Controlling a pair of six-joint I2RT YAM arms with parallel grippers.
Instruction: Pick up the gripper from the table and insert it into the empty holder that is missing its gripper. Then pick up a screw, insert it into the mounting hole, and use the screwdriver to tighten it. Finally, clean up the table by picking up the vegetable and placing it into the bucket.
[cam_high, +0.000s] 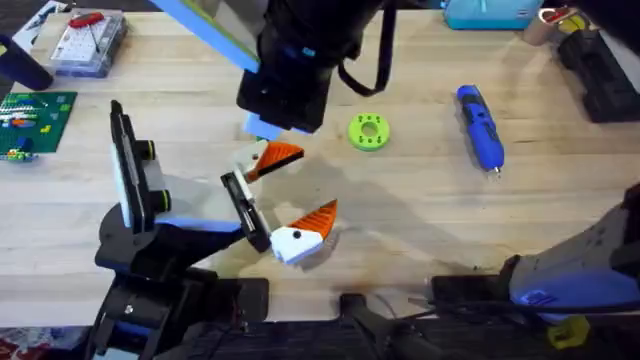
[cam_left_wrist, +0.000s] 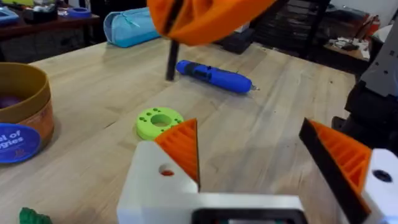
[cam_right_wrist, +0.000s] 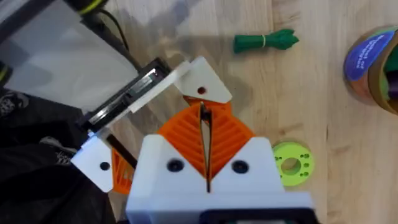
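Overhead view: we see the left gripper (cam_high: 293, 192) at the table's (cam_high: 420, 230) centre with its fingers spread wide and nothing between them. One green disc (cam_high: 368, 131) lies at its 1 o'clock and one blue screwdriver (cam_high: 480, 125) at its 2 o'clock. In the right wrist view the right gripper (cam_right_wrist: 205, 143) has its pads pressed together. The left wrist view shows a thin black rod (cam_left_wrist: 171, 59) hanging beneath it, which we judge to be pinched there. We count one vegetable (cam_right_wrist: 264, 42), a small green bundle lying flat on the table near the one bucket (cam_right_wrist: 373, 62) but not touching it. We judge the vegetable light and somewhat soft, best taken across its tied middle. The bucket looks light, rigid and easily tipped, so the drop should come from straight above.
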